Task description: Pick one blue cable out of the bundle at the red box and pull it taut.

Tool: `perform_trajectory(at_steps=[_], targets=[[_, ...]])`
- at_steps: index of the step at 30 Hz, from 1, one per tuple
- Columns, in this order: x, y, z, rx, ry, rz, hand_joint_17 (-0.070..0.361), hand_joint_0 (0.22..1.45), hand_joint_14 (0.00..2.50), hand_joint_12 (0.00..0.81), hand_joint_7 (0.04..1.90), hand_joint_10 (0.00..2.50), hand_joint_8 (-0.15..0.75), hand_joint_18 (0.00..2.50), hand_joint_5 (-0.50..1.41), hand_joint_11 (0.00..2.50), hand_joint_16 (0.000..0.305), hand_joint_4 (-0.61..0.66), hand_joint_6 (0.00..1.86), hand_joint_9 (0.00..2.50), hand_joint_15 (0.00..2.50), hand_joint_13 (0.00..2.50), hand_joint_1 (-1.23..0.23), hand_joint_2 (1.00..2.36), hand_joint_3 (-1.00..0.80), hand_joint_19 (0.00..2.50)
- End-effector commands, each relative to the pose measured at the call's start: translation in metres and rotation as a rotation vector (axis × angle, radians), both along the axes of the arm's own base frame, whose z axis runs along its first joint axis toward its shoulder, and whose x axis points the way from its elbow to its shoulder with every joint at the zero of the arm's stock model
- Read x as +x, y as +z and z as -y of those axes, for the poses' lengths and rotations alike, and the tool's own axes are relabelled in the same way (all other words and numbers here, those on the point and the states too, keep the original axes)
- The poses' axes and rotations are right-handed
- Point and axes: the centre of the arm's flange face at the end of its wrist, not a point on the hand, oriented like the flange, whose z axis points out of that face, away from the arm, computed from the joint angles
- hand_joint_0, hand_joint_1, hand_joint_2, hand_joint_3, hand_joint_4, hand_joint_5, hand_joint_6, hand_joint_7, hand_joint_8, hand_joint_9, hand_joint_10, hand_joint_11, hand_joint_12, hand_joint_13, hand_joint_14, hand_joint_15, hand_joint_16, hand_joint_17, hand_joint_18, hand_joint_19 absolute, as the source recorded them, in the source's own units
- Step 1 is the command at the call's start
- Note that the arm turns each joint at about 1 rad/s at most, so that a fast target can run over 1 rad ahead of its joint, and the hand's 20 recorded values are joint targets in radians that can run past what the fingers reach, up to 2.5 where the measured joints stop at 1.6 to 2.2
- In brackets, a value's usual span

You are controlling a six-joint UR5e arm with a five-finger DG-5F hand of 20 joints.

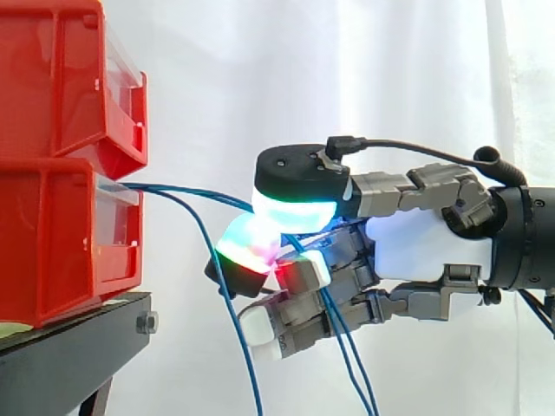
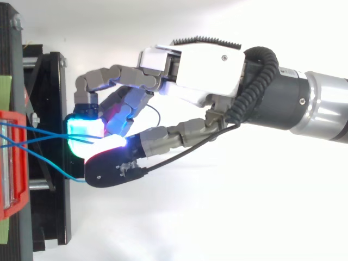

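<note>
At your far left in the side view, two red bins sit stacked on the black stand: the upper red bin rests on the lower red bin, and each has a clear front panel. A pale green strip lies along the stand's left edge in the top view (any print on it is too small to tell).

The blue cables leave the front lip of the lower bin and cross one another just outside it. One blue cable runs rightward from the bin in a shallow arc, close to straight, and passes between the hand's pads. Another of them sags away from the bin and drops out of the bottom of the side view. More strands trail down below the fingers.

Further right, your hand has its fingers curled. The cyan-white thumb pad presses down against a green-and-red finger pad, and the blue cable is pinched between the two. The remaining fingers fold in underneath. The arm reaches in from the right, with the white curtain behind it.
</note>
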Motion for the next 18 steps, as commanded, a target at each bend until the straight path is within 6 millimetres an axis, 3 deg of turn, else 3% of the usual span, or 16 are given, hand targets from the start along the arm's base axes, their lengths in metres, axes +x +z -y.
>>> perform_trajectory(at_steps=[1,6,9,13,15,16,17,18], targets=[[0.0002,0.001,-0.001,-0.001,0.001,0.001,0.125,0.6,0.02,0.393,1.35,0.02,0.352,0.57,-0.06,1.09,0.055,0.24,0.57,1.09,0.42,0.63,-0.8,1.02,-0.17,0.45],[0.0007,0.0006,-0.001,-0.001,0.001,0.001,0.123,0.56,0.02,0.39,1.12,0.02,0.353,0.56,-0.1,1.11,0.055,0.19,0.74,1.08,0.42,0.62,-0.83,1.0,-0.44,0.46],[0.0016,0.0039,-0.0011,-0.002,0.001,0.007,0.127,0.52,0.01,0.399,1.08,0.02,0.369,0.58,-0.09,1.12,0.056,0.2,0.77,1.12,0.43,0.64,-0.69,1.0,-0.5,0.47],[0.0017,0.0039,-0.0023,-0.008,0.002,0.006,0.118,0.59,0.02,0.381,1.04,0.02,0.351,0.58,-0.08,1.1,0.053,0.19,0.76,1.17,0.43,0.67,-0.49,1.0,-0.45,0.5],[0.0017,0.0039,-0.0023,-0.008,0.002,0.006,0.116,0.61,0.02,0.376,1.13,0.02,0.344,0.6,-0.05,1.04,0.052,0.27,0.68,1.21,0.43,0.68,-0.48,1.01,-0.41,0.5],[0.0022,0.0035,-0.0024,-0.008,0.002,0.006,0.116,0.62,0.02,0.373,1.34,0.02,0.343,0.6,-0.03,1.0,0.051,0.3,0.56,1.23,0.43,0.69,-0.49,1.01,-0.39,0.51],[0.0021,0.0047,-0.0023,-0.006,0.002,0.008,0.116,0.63,0.02,0.37,1.44,0.02,0.339,0.61,-0.02,0.97,0.051,0.34,0.51,1.23,0.43,0.68,-0.5,1.01,-0.37,0.51],[0.0021,0.0047,-0.0023,-0.008,0.002,0.008,0.116,0.63,0.02,0.372,1.42,0.02,0.343,0.61,-0.02,0.96,0.051,0.36,0.5,1.23,0.42,0.69,-0.5,1.01,-0.36,0.5]])
